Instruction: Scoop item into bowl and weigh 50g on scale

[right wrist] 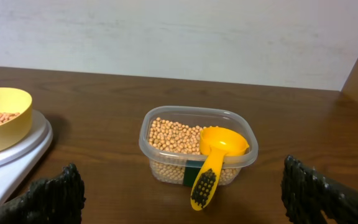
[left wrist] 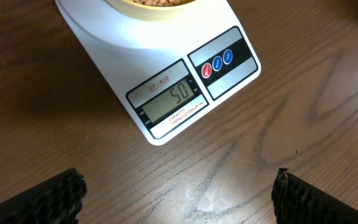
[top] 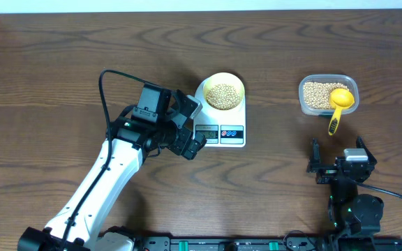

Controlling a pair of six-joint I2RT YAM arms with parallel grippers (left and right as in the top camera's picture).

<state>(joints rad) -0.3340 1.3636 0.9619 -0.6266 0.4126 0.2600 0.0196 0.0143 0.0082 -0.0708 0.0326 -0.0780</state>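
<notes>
The pale-yellow bowl [top: 239,85] stands on the white scale [top: 220,120], partly filled with tan beans [top: 223,96]. In the left wrist view the scale [left wrist: 166,68] shows 50 on its display, and the bowl's edge [left wrist: 154,6] sits at the top. My left gripper [top: 192,125] hovers open just in front of the scale's left front corner, with only bare wood between its fingers [left wrist: 48,199]. My right gripper [top: 338,150] is open near the front right, facing a clear tub [right wrist: 166,169] of beans [right wrist: 169,134] with nothing held.
A bright yellow scoop [top: 340,101] lies in the clear tub [top: 302,97] at the back right, its handle hanging over the front rim toward my right gripper. Bare wooden table lies between the scale and the tub and along the left side.
</notes>
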